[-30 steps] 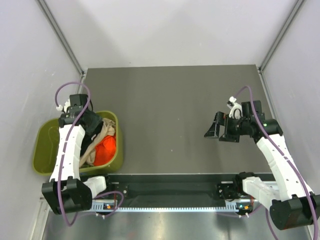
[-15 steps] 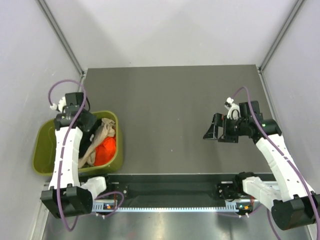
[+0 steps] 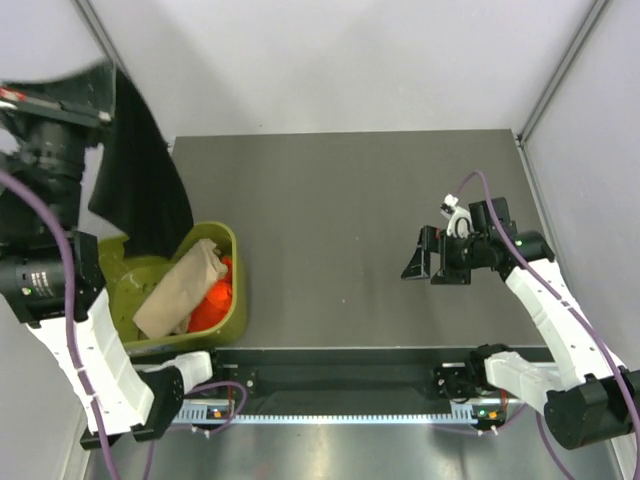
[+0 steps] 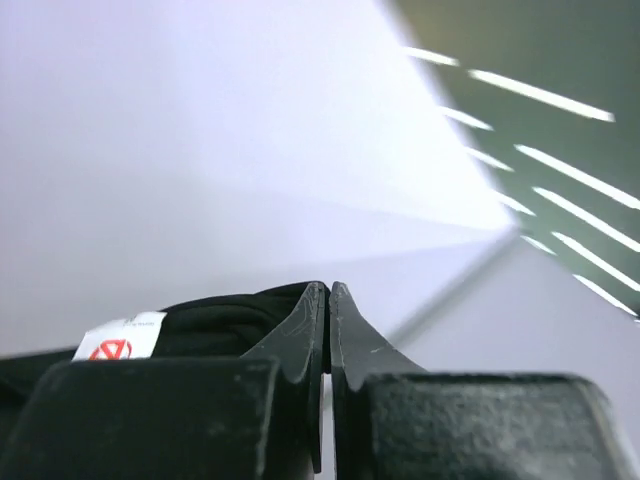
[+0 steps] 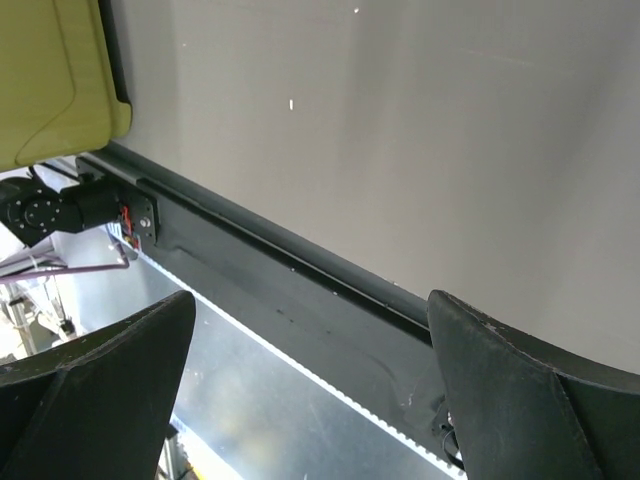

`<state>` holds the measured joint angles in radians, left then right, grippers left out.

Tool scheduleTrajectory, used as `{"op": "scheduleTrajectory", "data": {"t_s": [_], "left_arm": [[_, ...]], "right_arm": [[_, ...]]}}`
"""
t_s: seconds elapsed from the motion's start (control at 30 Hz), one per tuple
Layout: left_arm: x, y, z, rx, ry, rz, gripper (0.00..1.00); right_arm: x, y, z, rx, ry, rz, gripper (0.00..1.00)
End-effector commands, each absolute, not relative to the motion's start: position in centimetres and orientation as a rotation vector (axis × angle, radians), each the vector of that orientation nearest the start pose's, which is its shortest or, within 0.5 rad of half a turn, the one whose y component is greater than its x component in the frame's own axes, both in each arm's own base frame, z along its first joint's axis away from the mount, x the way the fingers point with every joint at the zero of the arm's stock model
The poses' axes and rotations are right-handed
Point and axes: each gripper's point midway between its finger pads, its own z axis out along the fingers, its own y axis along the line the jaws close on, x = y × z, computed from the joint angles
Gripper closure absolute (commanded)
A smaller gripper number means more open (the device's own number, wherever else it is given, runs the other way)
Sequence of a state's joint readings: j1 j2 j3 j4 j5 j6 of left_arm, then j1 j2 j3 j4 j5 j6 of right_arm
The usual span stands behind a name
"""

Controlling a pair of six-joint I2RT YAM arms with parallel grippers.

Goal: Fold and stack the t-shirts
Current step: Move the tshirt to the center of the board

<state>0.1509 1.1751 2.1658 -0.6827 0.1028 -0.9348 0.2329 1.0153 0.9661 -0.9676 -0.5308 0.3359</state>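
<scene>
Your left gripper (image 4: 328, 292) is clamped on the black t-shirt (image 3: 140, 175), which hangs above the green tub (image 3: 237, 275). Your right gripper (image 3: 422, 262) gapes wide, empty.

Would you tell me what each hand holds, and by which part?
The left hand pinches the black t-shirt beside its white label; the right hand holds nothing.

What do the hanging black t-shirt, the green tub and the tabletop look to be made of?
The black t-shirt looks like soft matte cloth, probably knit; it hangs in limp folds. The green tub is likely moulded plastic: smooth, rounded rim, slight sheen. The tabletop is dark grey, hard, flat, with a faint brushed sheen; metal or laminate, cannot tell.
</scene>
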Motion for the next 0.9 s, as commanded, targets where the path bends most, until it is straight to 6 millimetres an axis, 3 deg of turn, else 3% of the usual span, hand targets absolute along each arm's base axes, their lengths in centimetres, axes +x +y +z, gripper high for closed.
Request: {"op": "scheduleTrajectory", "data": {"t_s": [0.0, 0.07, 0.1, 0.2, 0.27, 0.3, 0.33, 0.4, 0.43, 0.5, 0.53, 0.57, 0.6, 0.63, 0.7, 0.73, 0.77, 0.87], "left_arm": [[24.7, -6.9, 72.1, -0.307, 1.023, -1.157, 1.0], [23.7, -8.3, 73.6, -0.23, 1.014, -1.257, 1.0], [24.5, -8.6, 73.7, -0.225, 1.025, -1.294, 1.0], [23.9, -9.7, 74.2, -0.156, 1.018, -1.393, 1.0], [24.7, -10.8, 73.6, -0.133, 1.055, -1.473, 1.0], [25.8, -11.8, 72.9, -0.114, 1.083, -1.491, 1.0], [25.2, -15.2, 72.1, -0.056, 1.127, -1.596, 1.0], [27.9, -19.7, 68.9, -0.034, 1.241, -1.64, 1.0], [27.1, -24.2, 67.2, 0.018, 1.322, -1.731, 1.0], [28.4, -30.4, 62.0, 0.038, 1.509, -1.744, 1.0], [28.8, -31.8, 60.5, 0.04, 1.552, -1.733, 1.0], [29.9, -33.4, 57.3, 0.017, 1.643, -1.71, 1.0], [30.8, -34.4, 54.8, 0.002, 1.709, -1.669, 1.0], [32.0, -35.3, 51.5, -0.053, 1.795, -1.603, 0.81], [33.1, -35.8, 46.3, -0.079, 1.954, -1.46, 0.68], [33.0, -36.1, 44.7, -0.075, 2.003, -1.409, 0.54], [33.3, -35.6, 42.5, -0.108, 2.075, -1.316, 0.48], [33.3, -34.9, 39.4, -0.075, 2.167, -1.169, 0.46]], "right_arm": [[19.3, 15.5, 20.5, -0.119, 2.539, 0.926, 0.0], [19.3, 15.5, 21.0, -0.129, 2.515, 0.926, 0.0], [19.4, 15.5, 21.1, -0.124, 2.511, 0.926, 0.0], [19.3, 15.5, 21.0, -0.112, 2.508, 0.93, 0.0], [19.3, 15.5, 21.0, -0.102, 2.5, 0.935, 0.0], [19.3, 15.5, 21.0, -0.094, 2.499, 0.936, 0.0], [19.3, 15.5, 21.2, -0.094, 2.487, 0.936, 0.0], [19.5, 15.5, 21.3, -0.083, 2.481, 0.933, 0.0], [19.5, 15.5, 21.4, -0.079, 2.477, 0.93, 0.0], [19.8, 15.3, 21.8, -0.057, 2.464, 0.914, 0.0], [19.9, 15.2, 22.0, -0.049, 2.458, 0.903, 0.0], [20.0, 14.8, 22.0, -0.027, 2.463, 0.868, 0.0], [20.1, 14.5, 22.3, -0.012, 2.457, 0.849, 0.0], [20.2, 14.3, 23.0, -0.003, 2.438, 0.829, 0.0], [20.1, 12.7, 22.4, 0.058, 2.475, 0.71, 0.0], [20.1, 12.2, 22.7, 0.073, 2.478, 0.675, 0.0], [20.3, 11.5, 22.4, 0.092, 2.488, 0.615, 0.0], [19.9, 10.9, 22.0, 0.095, 2.512, 0.571, 0.0]]}}
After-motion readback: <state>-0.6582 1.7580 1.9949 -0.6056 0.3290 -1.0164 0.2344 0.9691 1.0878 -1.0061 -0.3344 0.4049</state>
